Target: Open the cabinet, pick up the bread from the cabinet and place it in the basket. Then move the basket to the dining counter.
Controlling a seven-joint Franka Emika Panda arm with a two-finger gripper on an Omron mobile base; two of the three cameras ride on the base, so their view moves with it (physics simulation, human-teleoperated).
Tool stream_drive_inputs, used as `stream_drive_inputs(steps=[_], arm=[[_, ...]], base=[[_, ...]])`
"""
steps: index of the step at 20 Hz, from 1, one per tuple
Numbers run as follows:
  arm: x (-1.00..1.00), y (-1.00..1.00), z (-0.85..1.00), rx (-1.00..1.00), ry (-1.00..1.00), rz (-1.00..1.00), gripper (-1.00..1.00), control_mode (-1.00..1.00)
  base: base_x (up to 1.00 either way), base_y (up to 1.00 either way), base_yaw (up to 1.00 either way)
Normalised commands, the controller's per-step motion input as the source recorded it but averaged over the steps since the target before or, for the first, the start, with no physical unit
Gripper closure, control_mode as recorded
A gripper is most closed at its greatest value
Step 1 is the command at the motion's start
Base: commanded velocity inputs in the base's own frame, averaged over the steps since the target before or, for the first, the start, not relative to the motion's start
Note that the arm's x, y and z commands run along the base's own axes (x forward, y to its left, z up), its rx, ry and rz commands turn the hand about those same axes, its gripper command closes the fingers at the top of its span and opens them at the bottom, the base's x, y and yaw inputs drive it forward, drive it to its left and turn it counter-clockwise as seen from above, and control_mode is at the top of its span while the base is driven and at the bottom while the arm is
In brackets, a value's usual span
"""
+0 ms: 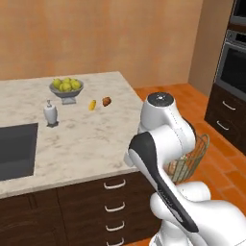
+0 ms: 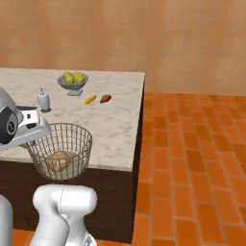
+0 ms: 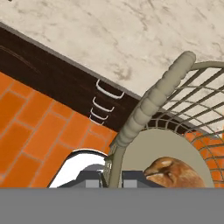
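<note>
Pincer [image 3: 108, 177] clenched on the rim of the basket [image 2: 61, 150]. Bread [image 2: 58, 162] lies inside the basket, beside the tabletop [image 2: 115, 129] edge.

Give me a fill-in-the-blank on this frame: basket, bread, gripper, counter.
1. The bread lies inside the ____.
2. The gripper is shut on the basket's ____.
3. The bowl on the dining counter holds yellow-green ____.
4. The floor is laid with orange ____.

Missing words: basket; rim; fruit; tiles
</note>
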Motion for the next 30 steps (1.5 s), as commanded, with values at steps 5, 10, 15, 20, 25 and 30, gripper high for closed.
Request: stream_drive_inputs(steps=[5,10,15,20,25,30], arm=[[0.00,0.00,0.00,0.00,0.00,0.00,1.00,1.00],[0.00,0.00,0.00,0.00,0.00,0.00,1.00,1.00],[0.00,0.00,0.00,0.00,0.00,0.00,1.00,1.00],[0.00,0.00,0.00,0.00,0.00,0.00,1.00,1.00],[0.00,0.00,0.00,0.00,0.00,0.00,1.00,1.00],[0.22,0.00,0.00,0.00,0.00,0.00,1.00,-1.00]], base=[[0.00,0.71,-0.32],[0.00,0.69,-0.05],[0.20,0.30,0.00],[0.53,0.18,0.00],[0.61,0.18,0.00],[0.32,0.02,0.00]])
